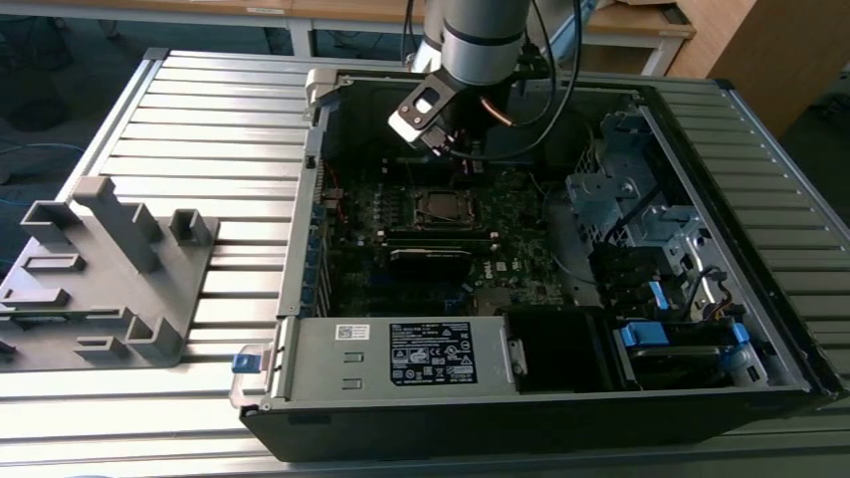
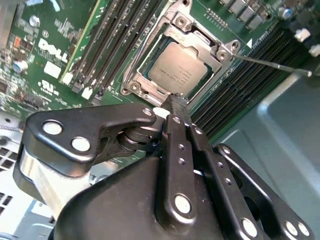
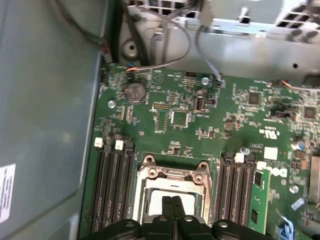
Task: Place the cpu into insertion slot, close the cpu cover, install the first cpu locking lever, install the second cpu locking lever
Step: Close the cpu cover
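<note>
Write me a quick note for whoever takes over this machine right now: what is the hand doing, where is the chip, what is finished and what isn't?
The hand is shut and holds nothing; its tip sits at the edge of the insertion slot.
The cpu lies in the slot: done.
The cpu cover lies flat around the cpu in both wrist views: looks done.
One thin lever juts out sideways from the socket corner, apparently unlatched; I cannot make out the other. Locking seems left.
</note>
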Controlling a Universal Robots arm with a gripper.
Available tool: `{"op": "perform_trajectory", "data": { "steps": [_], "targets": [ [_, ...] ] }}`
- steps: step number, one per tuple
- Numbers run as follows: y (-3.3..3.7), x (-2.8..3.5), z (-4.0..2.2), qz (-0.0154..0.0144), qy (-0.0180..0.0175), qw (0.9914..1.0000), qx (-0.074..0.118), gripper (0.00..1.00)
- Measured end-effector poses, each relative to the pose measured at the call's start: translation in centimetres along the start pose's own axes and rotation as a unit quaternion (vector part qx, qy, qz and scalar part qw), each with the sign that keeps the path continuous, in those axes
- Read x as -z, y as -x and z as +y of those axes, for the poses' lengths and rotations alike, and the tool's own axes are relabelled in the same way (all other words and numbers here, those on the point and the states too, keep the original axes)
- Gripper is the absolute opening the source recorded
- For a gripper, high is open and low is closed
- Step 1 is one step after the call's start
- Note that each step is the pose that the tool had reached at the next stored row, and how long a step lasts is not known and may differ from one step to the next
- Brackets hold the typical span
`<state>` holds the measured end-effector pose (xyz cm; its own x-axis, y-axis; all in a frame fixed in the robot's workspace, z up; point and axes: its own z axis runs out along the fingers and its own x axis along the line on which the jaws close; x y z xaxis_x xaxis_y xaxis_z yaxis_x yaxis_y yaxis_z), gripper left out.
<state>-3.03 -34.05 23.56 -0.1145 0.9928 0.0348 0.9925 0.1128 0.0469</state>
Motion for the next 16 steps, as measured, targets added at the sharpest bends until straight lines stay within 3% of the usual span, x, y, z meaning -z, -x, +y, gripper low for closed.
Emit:
{"op": "perform_trajectory", "data": {
  "steps": [5,16],
  "targets": [
    [0.00,-0.03,-0.01,0.0013,-0.0013,0.99937,0.035,0.11],
    [0.00,-0.04,-0.01,0.0017,-0.0016,0.99908,0.043,0.11]
  ]
}}
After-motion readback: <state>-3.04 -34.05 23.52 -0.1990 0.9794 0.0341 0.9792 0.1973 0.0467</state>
